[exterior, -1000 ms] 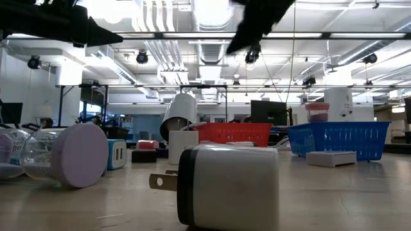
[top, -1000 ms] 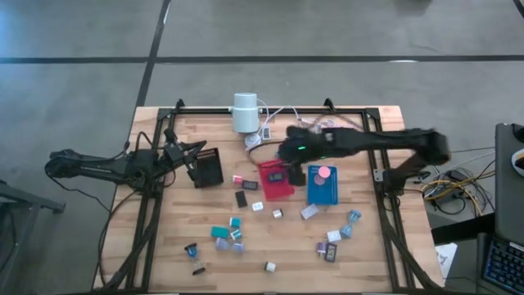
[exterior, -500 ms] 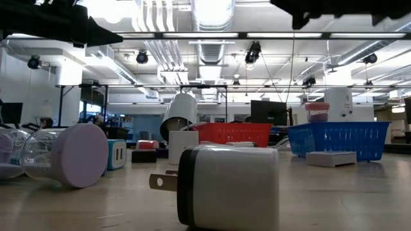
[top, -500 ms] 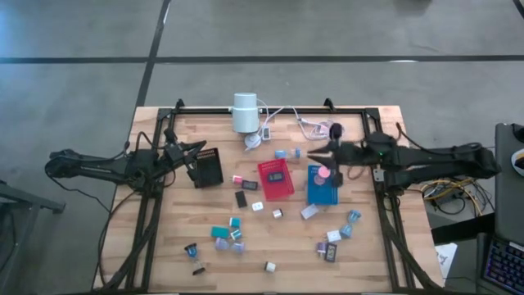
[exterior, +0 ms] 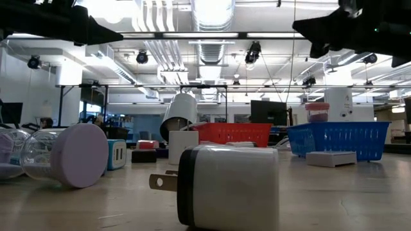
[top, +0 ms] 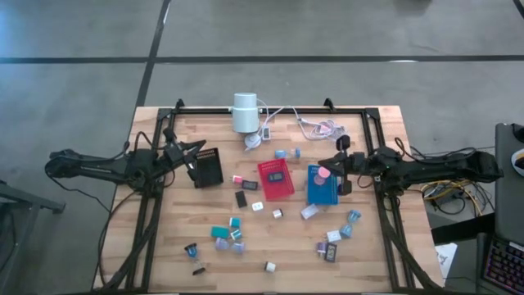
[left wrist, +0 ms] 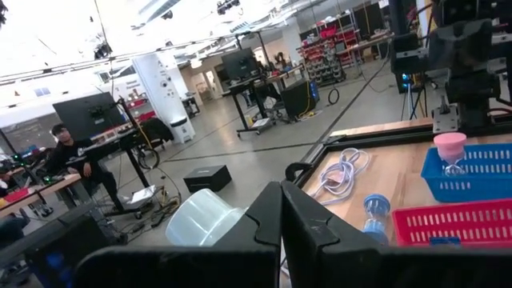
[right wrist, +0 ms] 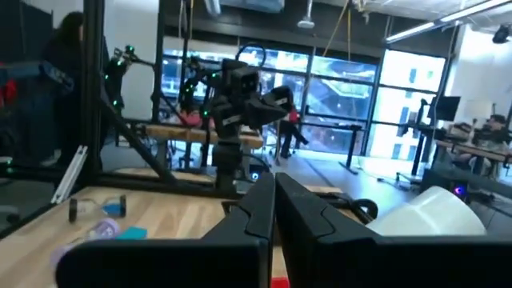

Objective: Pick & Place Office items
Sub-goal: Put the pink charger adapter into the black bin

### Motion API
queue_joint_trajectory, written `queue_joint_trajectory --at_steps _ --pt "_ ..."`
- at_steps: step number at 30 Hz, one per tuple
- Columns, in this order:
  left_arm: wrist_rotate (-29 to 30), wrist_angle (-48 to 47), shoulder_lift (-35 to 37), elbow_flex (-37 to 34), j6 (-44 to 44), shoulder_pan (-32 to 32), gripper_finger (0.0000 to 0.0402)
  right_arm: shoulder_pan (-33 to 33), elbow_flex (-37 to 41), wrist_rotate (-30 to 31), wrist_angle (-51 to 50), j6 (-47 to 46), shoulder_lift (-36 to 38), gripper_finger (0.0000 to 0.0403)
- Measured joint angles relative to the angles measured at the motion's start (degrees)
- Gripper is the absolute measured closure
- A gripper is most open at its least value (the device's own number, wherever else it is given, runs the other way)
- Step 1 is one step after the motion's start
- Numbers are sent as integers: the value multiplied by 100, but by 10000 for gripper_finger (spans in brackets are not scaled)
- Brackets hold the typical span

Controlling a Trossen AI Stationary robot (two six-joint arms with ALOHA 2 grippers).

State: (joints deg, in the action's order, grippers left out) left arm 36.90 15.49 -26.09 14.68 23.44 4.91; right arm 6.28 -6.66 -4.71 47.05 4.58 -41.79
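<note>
Two grippers were closed and held nothing; the left gripper (top: 199, 148) hung over the table's left side beside the black tray (top: 210, 167), its fingers (left wrist: 276, 224) pressed together; the right gripper (top: 325, 159) hovered at the blue tray's (top: 325, 193) upper edge, close to the pink disc (top: 323, 173) in that tray; one black item (top: 276, 174) lay in the red tray (top: 277, 188); most office items (top: 230, 233) remained scattered on the wooden table (top: 368, 254) nearer its front edge.
</note>
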Motion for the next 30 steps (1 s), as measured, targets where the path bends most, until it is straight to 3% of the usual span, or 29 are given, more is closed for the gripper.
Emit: queue_joint_trajectory --at_steps 8,20,26,30 --pt "1 13 0 0 -108 0 394 0 255 -514 16 -127 616 394" --pt "-5 11 0 0 -60 -2 394 0 606 -531 -9 -165 1258 394" --pt "-449 -9 -24 -2 125 0 394 0 606 -533 -9 -251 1254 394" --pt "-364 66 -176 239 -697 -2 395 0 606 -533 -10 -274 1254 394"
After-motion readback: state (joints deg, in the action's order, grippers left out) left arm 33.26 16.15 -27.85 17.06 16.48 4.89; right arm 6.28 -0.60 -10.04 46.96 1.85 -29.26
